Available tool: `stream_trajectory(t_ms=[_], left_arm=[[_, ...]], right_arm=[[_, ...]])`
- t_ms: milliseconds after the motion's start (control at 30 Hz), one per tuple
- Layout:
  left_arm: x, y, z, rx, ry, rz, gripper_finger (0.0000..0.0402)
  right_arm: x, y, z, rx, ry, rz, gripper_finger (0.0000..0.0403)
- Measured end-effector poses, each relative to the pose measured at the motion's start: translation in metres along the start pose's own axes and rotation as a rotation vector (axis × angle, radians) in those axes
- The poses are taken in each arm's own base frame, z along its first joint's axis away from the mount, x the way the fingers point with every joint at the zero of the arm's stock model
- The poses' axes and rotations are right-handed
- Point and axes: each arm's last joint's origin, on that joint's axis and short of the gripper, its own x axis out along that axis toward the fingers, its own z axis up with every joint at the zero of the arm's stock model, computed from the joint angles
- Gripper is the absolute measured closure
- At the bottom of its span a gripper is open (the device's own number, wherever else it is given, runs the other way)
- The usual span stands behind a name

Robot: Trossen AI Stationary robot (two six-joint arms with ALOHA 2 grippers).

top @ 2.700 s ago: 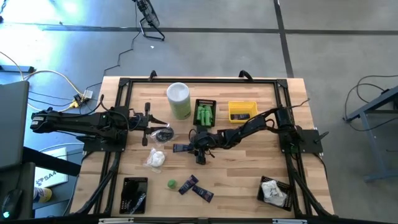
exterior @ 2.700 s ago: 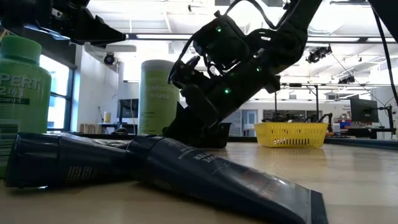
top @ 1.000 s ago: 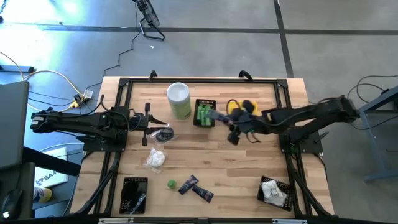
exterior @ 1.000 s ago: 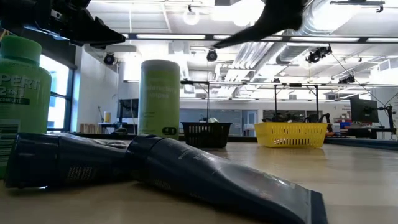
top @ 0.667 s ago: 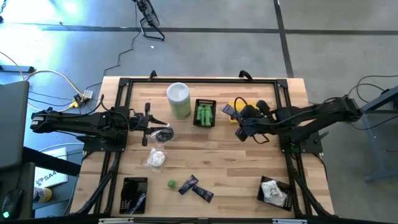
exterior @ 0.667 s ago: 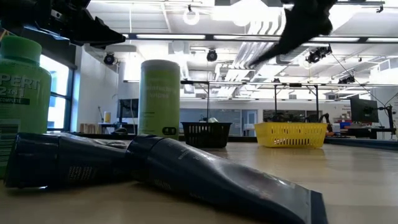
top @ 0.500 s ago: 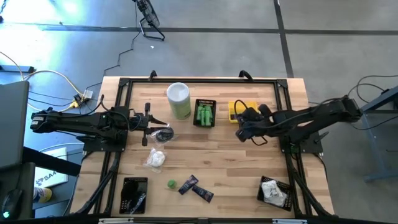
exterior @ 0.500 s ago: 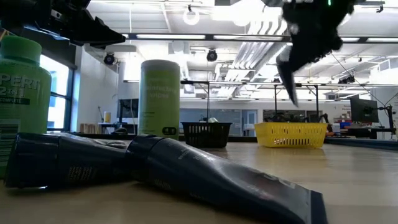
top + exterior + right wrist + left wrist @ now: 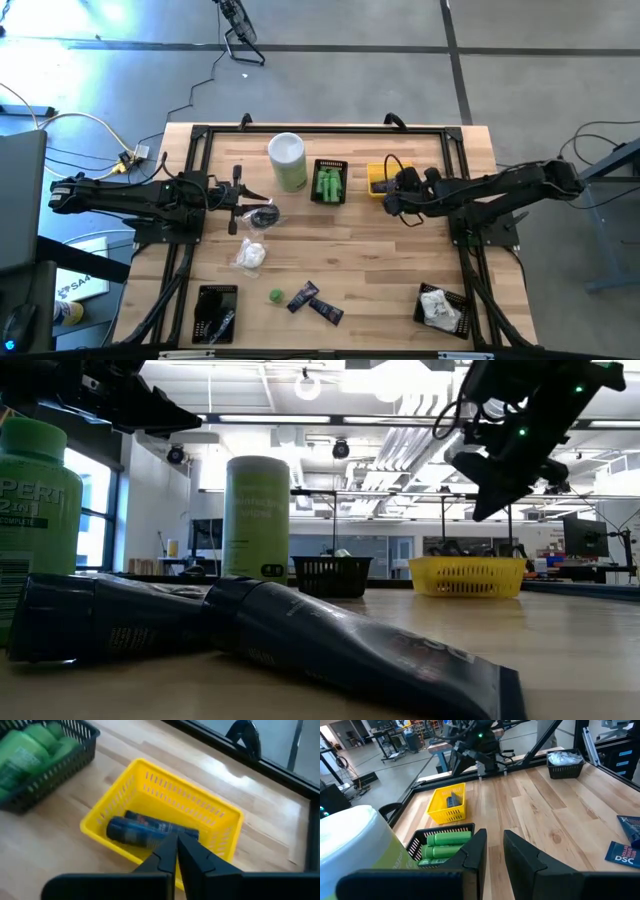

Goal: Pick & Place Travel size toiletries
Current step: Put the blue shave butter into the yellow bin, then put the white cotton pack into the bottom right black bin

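On the far left we see the left gripper (image 9: 236, 200) held high over the table (image 9: 380, 270), its jaws parted by a narrow gap and holding nothing. Just beside it lies a dark round piece (image 9: 262, 215), with a white soft packet (image 9: 250, 256) a little nearer the front edge. Behind them stands the tall canister (image 9: 286, 160), and next to it a black basket (image 9: 330, 182) filled with green bottles (image 9: 442, 845). Near the front edge we find a small green bottle (image 9: 275, 296) and two navy tubes (image 9: 315, 302) lying loose. Further right, a yellow basket (image 9: 165, 827) holds two navy tubes (image 9: 150, 831), and the right gripper (image 9: 176, 851) hangs just above it, jaws clenched together and empty. At the front right corner sits another black basket (image 9: 440, 305) holding white packets.
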Motion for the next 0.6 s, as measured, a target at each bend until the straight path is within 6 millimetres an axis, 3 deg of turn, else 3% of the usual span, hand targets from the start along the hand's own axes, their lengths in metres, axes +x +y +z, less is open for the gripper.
stream_trajectory(t_ms=[267,600], left_arm=[[0.000,0.000,0.000,0.002,0.000,0.000,0.0341],[0.000,0.000,0.000,0.005,0.000,0.000,0.0341]], right_arm=[[-0.001,0.014,0.012,0.007,-0.083,0.128,0.0398],[-0.013,0.039,0.032,0.049,-0.171,0.478,0.0399]])
